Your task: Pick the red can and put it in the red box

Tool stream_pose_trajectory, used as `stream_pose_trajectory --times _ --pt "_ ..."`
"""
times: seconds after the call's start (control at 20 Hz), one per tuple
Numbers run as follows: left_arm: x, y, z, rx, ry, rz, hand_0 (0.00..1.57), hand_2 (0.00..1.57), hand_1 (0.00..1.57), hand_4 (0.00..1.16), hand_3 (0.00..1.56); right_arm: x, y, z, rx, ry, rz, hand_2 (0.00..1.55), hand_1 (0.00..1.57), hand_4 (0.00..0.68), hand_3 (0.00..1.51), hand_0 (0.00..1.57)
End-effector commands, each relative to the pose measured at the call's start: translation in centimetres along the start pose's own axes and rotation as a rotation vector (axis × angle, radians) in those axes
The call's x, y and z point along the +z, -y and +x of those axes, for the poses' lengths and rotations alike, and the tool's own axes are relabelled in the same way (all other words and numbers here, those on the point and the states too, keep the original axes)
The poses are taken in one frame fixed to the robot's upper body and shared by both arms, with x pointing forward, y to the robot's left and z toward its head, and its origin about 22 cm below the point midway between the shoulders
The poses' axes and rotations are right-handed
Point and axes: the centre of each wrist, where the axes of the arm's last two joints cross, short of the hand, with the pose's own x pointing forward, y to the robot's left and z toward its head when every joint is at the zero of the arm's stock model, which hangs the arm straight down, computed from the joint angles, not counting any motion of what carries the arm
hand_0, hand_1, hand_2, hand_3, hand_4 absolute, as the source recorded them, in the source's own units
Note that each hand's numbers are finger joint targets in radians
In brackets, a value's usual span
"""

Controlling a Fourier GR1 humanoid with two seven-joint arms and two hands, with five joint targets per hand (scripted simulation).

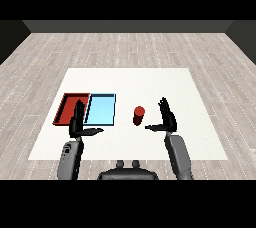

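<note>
red can [138, 115] — upright at frame centre, long axis vertical | right hand [168, 119] — fingers straight, holding nothing, just right of can, nearer | left hand [78, 123] fingers straight too, lower left over red tray [64, 108] | light blue tray [101, 108] lies between

One view only: head view. Set high at the near edge of the table [130, 79], facing down and forward. Whole tabletop in frame, wooden floor [125, 47] around it, dark wall [128, 26] at the far end. Forearms entering from the lower corners, left hand [77, 123] at left, right hand [168, 118] at right. Not mirrored. Moderately distant; no second view to share with.
</note>
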Motion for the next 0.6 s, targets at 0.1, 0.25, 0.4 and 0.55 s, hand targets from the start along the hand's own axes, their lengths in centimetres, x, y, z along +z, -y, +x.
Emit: stream_pose_trajectory --times 0.1,0.25,0.4,0.55 --pt "-1.3 -1.7 2.0 0.026 0.007 0.000 0.00 0.00 0.00 0.00 0.00 -2.4 -1.8 -2.5 -0.021 -0.029 -0.026 0.00 0.00 0.000 0.00 0.00" --pt "-1.9 -1.2 0.1 0.024 0.024 0.008 0.00 0.00 0.00 0.00 0.00 0.4 -2.6 -4.5 -0.061 -0.045 -0.004 0.00 0.00 0.000 0.00 0.00" --pt "-0.5 -0.9 -0.8 0.042 0.018 0.008 0.00 0.00 0.00 0.00 0.00 -0.7 -4.3 -3.3 -0.075 -0.051 -0.019 0.00 0.00 0.000 0.00 0.00" --pt "0.8 -0.6 0.1 0.026 -0.013 0.006 0.00 0.00 0.00 0.00 0.00 -0.3 -3.0 -5.6 -0.092 -0.042 0.001 0.00 0.00 0.000 0.00 0.00"
